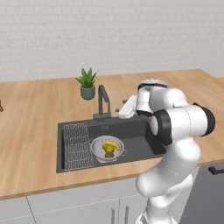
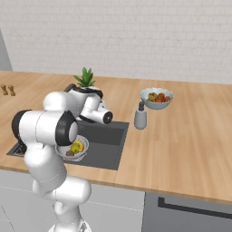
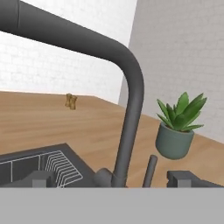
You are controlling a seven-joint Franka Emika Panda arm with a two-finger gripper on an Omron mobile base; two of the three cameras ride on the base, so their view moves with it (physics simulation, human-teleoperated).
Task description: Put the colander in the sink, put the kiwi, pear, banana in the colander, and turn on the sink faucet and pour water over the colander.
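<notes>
The colander (image 1: pixel 107 148) sits in the sink (image 1: pixel 131 133), on the basin floor just beside the wire rack (image 1: pixel 78 145) that fills the basin's left side in the left base view. Inside it lie the banana (image 1: pixel 111 145), the pear (image 1: pixel 107 149) and, at the lower edge, the small brown kiwi (image 1: pixel 109 154); the right base view shows the same bowl partly behind the arm's elbow. The sink faucet (image 1: pixel 103 103) stands upright at the back rim of the sink, its bent spout reaching out over the basin. The gripper (image 3: pixel 111 179) is held close in front of the faucet, level with its base, and its jaws stand wide apart, one dark tip on each side of the faucet's stem, holding nothing. A potted plant (image 1: pixel 87 84) stands on the wooden counter (image 1: pixel 39 109) just behind the faucet. Farther right on the counter, in the right base view, are a grey dispenser bottle (image 2: pixel 140 117) and a pale bowl of mixed fruit (image 2: pixel 157 98).
</notes>
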